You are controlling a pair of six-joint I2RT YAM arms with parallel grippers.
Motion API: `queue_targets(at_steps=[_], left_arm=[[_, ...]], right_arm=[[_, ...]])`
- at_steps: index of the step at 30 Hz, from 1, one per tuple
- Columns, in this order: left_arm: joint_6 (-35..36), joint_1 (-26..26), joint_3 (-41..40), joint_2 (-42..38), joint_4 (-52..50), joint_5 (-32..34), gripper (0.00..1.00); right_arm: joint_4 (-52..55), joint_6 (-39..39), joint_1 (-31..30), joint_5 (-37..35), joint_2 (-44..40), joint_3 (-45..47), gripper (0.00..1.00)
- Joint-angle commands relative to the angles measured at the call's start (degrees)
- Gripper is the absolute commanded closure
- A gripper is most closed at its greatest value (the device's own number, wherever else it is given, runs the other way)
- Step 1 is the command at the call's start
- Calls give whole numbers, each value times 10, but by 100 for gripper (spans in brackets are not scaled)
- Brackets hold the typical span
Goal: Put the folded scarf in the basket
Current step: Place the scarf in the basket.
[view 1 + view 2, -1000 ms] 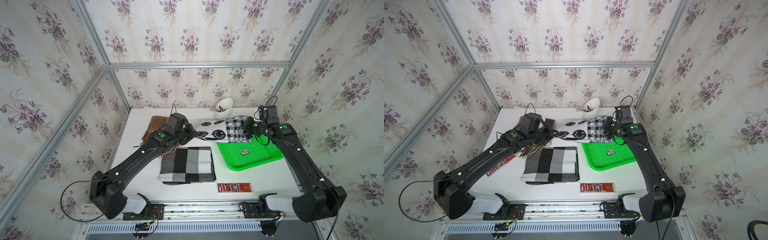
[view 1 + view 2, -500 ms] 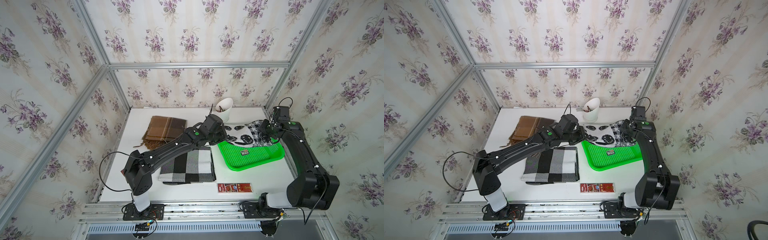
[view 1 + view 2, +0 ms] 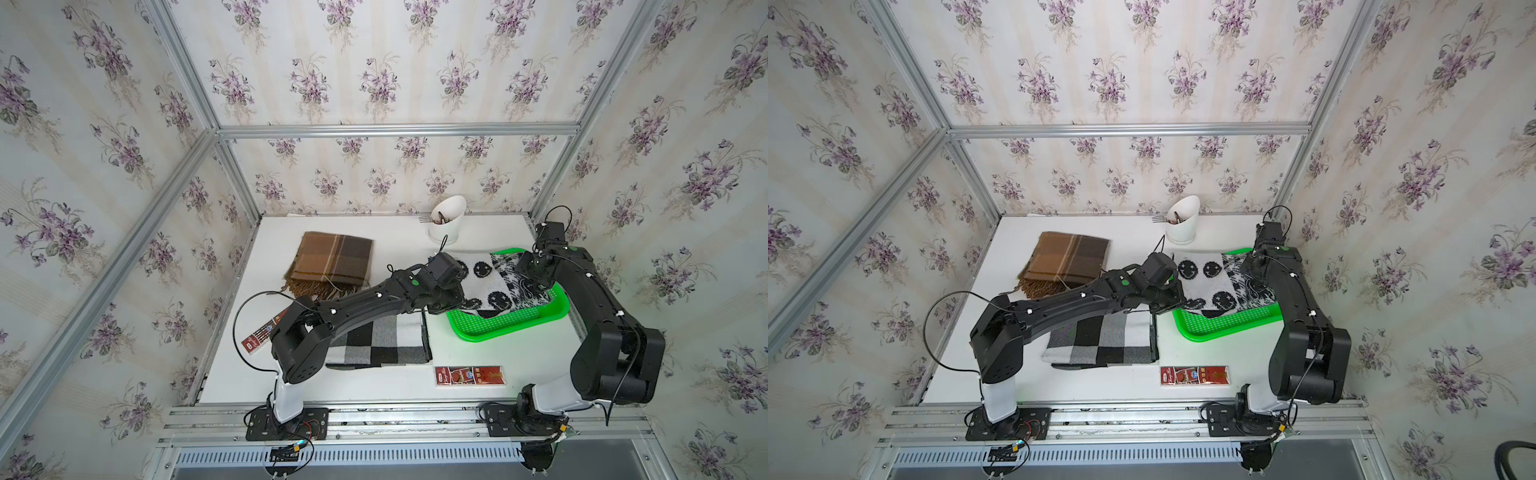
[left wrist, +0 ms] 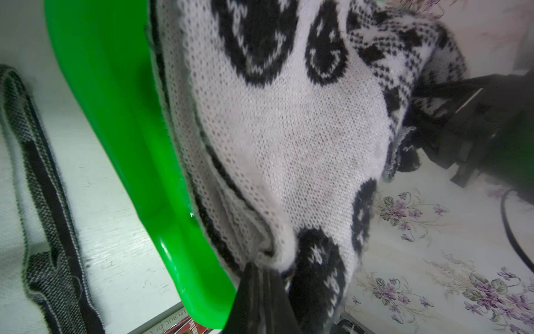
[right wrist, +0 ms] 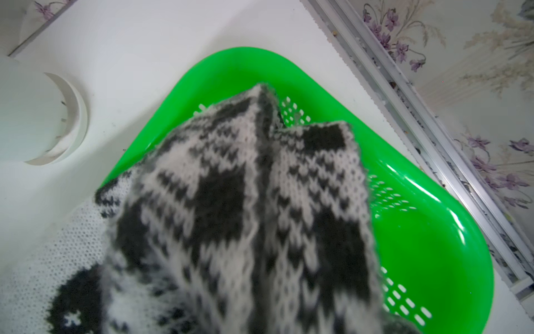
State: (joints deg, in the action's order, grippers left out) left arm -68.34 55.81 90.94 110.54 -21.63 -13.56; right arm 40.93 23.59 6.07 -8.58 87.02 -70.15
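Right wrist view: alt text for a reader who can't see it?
A black-and-white knitted scarf fills the foreground, bunched up close to the camera over a bright green perforated basket on a white table. A white cup stands near the basket.

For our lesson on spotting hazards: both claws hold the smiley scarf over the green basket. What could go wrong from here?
The smiley scarf overhangs the basket rim toward the cup, so part may land outside. The left claw sits beside the rim and might nudge the basket on release.
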Motion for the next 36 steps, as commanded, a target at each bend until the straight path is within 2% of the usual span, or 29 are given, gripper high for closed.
queue_targets(at_steps=[1, 10, 16, 20, 21, 24, 25, 28, 29, 30, 33, 36], left_arm=[[-8, 7, 12, 11, 11, -18, 100], [-15, 16, 45, 58, -6, -37, 100], [3, 17, 63, 74, -35, -9, 100], [8, 16, 78, 88, -51, -13, 100], [8, 17, 78, 89, -53, -15, 100], [2, 18, 69, 90, -61, -17, 96], [1, 18, 66, 89, -62, -17, 89], [0, 18, 59, 78, -71, -2, 40], [2, 18, 61, 72, -83, 8, 30], [4, 18, 62, 67, -90, 16, 25], [11, 18, 59, 44, -98, 35, 23], [22, 18, 58, 15, -104, 64, 24]], right_arm=[[-26, 4, 1, -39, 20, -11, 100], [-21, 7, 1, -36, 81, -28, 100], [-31, 6, 1, -31, 98, -29, 100], [-23, 6, 2, -45, 107, -36, 100], [-20, 7, 2, -50, 108, -37, 96], [-13, 17, 2, -69, 99, -37, 74], [-13, 20, 2, -78, 90, -37, 64], [-15, 27, 2, -97, 58, -39, 26], [-14, 29, 2, -101, 48, -42, 11], [-13, 33, 2, -107, 39, -45, 3], [-10, 43, 2, -127, 9, -56, 2], [-19, 48, 2, -129, -25, -57, 14]])
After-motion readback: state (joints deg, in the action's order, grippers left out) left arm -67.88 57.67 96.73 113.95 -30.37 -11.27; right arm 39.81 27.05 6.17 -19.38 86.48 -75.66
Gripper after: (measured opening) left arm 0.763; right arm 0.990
